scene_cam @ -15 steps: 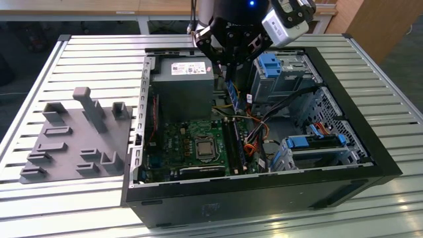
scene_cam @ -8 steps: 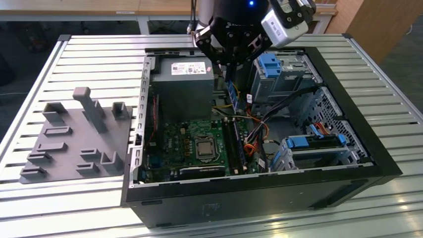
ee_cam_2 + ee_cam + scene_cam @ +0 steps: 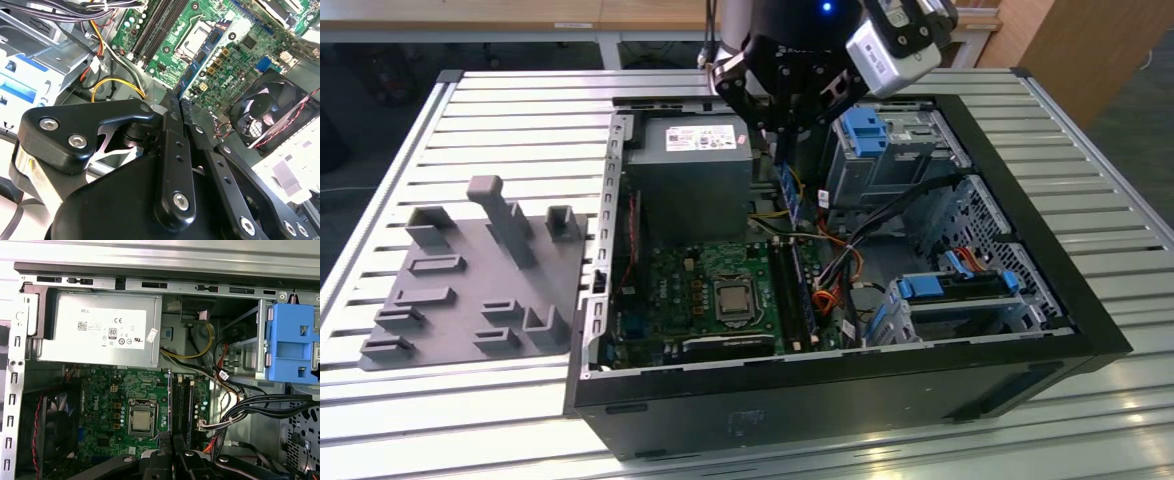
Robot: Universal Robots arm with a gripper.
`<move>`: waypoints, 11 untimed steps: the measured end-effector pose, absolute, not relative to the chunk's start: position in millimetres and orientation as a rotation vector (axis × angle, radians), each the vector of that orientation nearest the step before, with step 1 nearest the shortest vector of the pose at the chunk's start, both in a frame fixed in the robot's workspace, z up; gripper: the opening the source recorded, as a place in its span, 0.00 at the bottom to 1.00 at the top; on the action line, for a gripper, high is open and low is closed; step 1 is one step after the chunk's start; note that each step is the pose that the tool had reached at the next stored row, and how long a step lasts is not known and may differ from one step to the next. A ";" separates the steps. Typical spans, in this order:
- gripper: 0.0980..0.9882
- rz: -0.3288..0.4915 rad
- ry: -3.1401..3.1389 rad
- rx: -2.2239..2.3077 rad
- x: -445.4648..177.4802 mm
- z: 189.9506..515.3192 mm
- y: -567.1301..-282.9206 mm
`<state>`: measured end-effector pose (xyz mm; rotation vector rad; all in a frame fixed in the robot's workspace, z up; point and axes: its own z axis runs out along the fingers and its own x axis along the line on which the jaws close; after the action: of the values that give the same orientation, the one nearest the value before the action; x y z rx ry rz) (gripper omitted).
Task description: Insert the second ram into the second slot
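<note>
Hanging over open PC case (image 3: 854,400) w/ mobo (image 3: 680,290), gripper (image 3: 787,135) clamped on second ram (image 3: 202,57).

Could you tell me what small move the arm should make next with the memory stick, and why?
Probably a short, slow descent, keeping the strip on edge. The gripper is shut on the second ram, which hangs above the open case, parallel to the dark memory slots but not yet touching them. Which slot it lines up with I cannot tell.
</note>
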<state>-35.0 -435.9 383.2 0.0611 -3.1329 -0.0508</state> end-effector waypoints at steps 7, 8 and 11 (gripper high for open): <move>0.04 -0.049 -3.133 0.061 -35.0 380.8 -436.0; 0.04 -0.049 -3.133 0.061 -35.0 380.6 -436.0; 0.04 -0.049 -3.133 0.055 -35.0 378.5 -435.9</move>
<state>-35.0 -435.9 378.5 0.0546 -3.1330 -0.0488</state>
